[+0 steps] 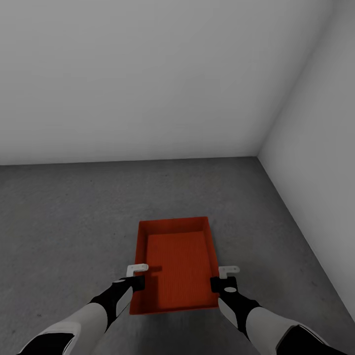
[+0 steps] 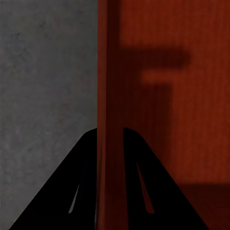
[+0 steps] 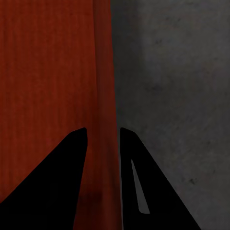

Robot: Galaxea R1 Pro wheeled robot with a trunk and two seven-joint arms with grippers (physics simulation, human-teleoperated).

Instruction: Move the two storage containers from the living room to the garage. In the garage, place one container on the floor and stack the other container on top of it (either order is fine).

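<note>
i am in a bare room with white walls [image 1: 148, 74] and a dark grey mottled concrete floor [image 1: 64, 212], which i take to be the garage. one orange-red storage container [image 1: 175, 261] sits in front of me, out from the corner where the two walls meet, and i cannot tell whether it rests on the floor or hangs just above it. it is open-topped, finely ribbed, and has nothing in it.

my left pincer [image 1: 134, 280] is clamped on the container's left long wall, one finger inside and one outside; the left wrist view shows the wall pinched between the dark fingers [image 2: 81, 182]. my right pincer [image 1: 223, 282] straddles the opposite wall the same way, its fingers [image 3: 62, 182] closed against it. holding both long walls near the end closest to me keeps the bin level and stops it swinging.

i judge this to be the setting down of a container in the garage.
</note>
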